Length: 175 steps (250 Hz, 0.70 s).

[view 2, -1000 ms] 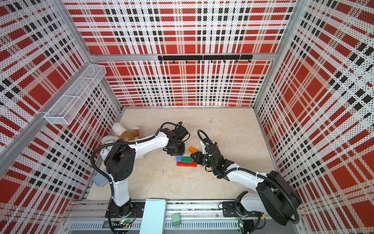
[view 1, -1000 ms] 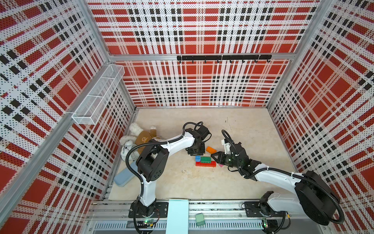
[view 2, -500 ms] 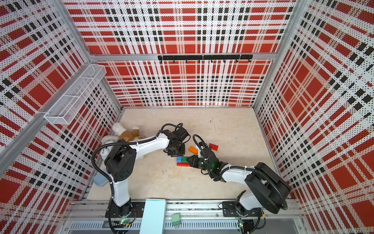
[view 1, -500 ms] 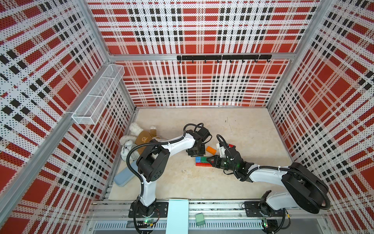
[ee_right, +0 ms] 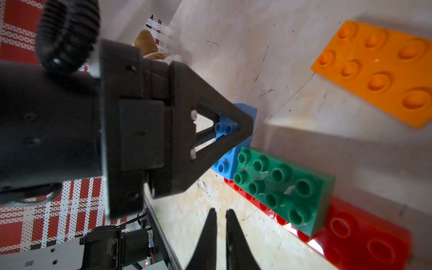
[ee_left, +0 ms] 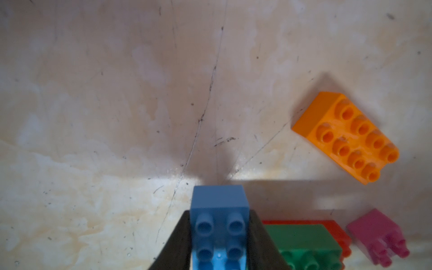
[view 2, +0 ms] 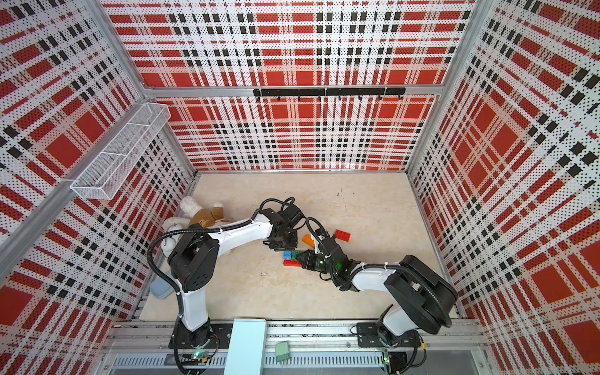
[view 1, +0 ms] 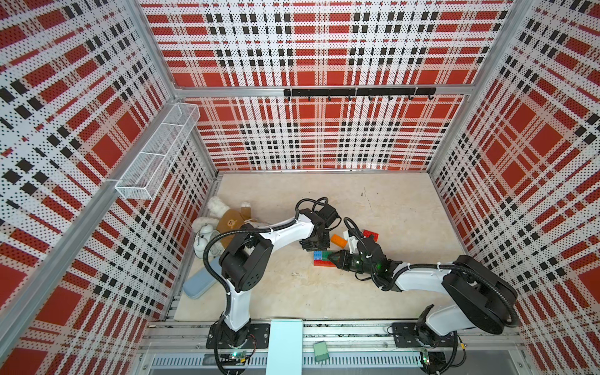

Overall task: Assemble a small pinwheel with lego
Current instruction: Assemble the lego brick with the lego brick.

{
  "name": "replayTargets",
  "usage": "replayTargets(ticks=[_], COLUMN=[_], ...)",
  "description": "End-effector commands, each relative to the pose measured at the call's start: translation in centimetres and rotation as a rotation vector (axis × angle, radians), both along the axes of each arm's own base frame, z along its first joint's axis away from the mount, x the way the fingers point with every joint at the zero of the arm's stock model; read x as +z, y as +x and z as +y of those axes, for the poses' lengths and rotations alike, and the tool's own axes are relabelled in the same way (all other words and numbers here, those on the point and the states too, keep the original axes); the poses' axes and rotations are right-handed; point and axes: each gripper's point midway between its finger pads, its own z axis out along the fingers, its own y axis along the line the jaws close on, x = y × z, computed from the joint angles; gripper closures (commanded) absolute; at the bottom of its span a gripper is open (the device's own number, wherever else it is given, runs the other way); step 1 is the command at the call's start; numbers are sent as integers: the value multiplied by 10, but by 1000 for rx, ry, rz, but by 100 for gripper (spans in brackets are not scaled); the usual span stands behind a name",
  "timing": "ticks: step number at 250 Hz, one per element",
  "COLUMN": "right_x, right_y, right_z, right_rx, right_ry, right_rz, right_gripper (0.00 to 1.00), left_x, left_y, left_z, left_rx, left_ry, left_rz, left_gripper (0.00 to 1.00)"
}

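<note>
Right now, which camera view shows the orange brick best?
The left wrist view: the orange brick is whole and sharp, studs up. The right wrist view crops and blurs the brick; in both top views it is small.

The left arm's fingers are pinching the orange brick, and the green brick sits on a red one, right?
No: the left fingers pinch the blue brick, as the left wrist view shows; the orange brick lies free. The green brick does sit on a red brick.
</note>
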Motion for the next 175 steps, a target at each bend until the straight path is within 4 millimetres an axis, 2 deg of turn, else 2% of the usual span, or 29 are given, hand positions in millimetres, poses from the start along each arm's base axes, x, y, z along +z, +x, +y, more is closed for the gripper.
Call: replayTargets(ticks=[1, 37, 175], right_x=[19, 21, 4], right_y=[7, 7, 15], right_z=[17, 24, 41], right_rx=[8, 20, 21], right_ry=[80, 109, 94], right_rz=[-44, -58, -48], right_gripper=[90, 90, 91], left_x=[1, -3, -5], left_y=[1, -2, -6], left_z=[2, 1, -2], left_rx=[5, 3, -2], left_ry=[22, 23, 31], left_rz=[-27, -27, -33], left_gripper=[66, 66, 66])
